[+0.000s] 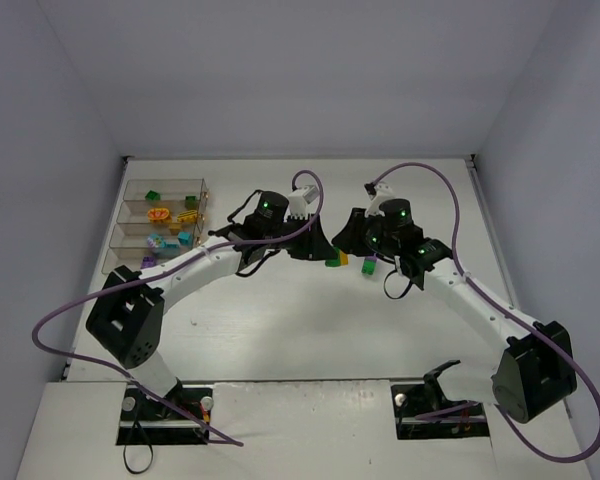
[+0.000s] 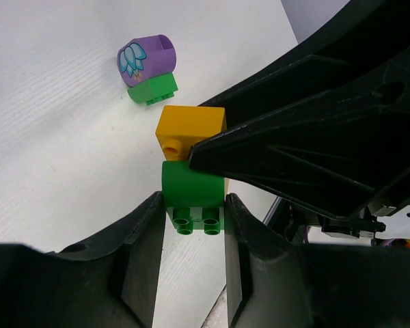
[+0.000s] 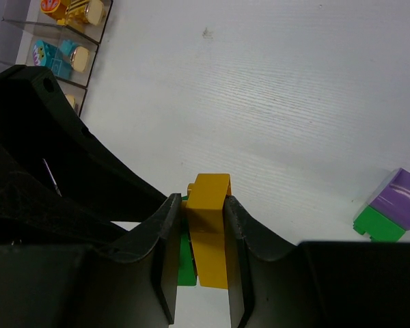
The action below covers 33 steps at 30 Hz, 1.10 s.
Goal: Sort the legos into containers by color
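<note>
Left jaws: we see left gripper (image 2: 193,205) clamped on green lego (image 2: 191,188)
Right jaws: right gripper (image 3: 201,205) clamped on yellow lego (image 3: 208,232)
Beyond jaws: purple lego (image 2: 147,58), apart

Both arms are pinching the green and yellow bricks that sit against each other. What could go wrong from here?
1. The left gripper pinches the green plastic brick and the right gripper pinches the yellow plastic brick against it. Their black fingers nearly touch, so pulling apart could make them collide.
2. If the bricks are joined and snap apart, one may slip out and drop onto the white table.
3. The purple-and-green brick stack lies close by and could get knocked.
</note>
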{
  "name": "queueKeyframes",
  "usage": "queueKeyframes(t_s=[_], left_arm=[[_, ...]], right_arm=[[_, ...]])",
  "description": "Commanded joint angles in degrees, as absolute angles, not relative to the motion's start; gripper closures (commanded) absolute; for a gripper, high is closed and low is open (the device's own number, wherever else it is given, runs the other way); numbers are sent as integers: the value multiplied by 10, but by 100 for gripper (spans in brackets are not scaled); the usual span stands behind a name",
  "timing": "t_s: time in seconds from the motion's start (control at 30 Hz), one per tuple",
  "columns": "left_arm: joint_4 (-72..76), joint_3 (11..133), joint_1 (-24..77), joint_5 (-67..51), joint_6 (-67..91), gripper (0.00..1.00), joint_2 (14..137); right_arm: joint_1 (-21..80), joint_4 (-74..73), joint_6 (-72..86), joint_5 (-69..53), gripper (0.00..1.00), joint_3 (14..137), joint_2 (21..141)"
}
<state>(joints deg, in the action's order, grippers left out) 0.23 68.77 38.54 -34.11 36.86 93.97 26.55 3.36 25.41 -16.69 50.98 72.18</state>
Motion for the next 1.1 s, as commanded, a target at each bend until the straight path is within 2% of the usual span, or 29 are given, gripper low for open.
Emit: queueKeyframes(t_s=[0.0,0.13,0.23,0.5,0.8,0.93,1.07], left_arm=[[42,711,387,-346,365,100,926],[50,702,387,-356,359,100,918],[50,691,386,-363,358,100,911],[40,651,386,-360,359,100,889],[5,633,374,-352,349,100,852],[-32,636,313,-320,349,100,829],[-95,668,165,-251,355,100,819]], right_arm=[[264,75,266,-160,100,526,722],[263,74,271,-142,100,524,721],[258,69,285,-124,95,519,719],[248,67,297,-109,100,518,729],[245,65,301,-88,100,510,732],[245,65,288,-90,99,507,724],[245,65,279,-105,99,499,720]])
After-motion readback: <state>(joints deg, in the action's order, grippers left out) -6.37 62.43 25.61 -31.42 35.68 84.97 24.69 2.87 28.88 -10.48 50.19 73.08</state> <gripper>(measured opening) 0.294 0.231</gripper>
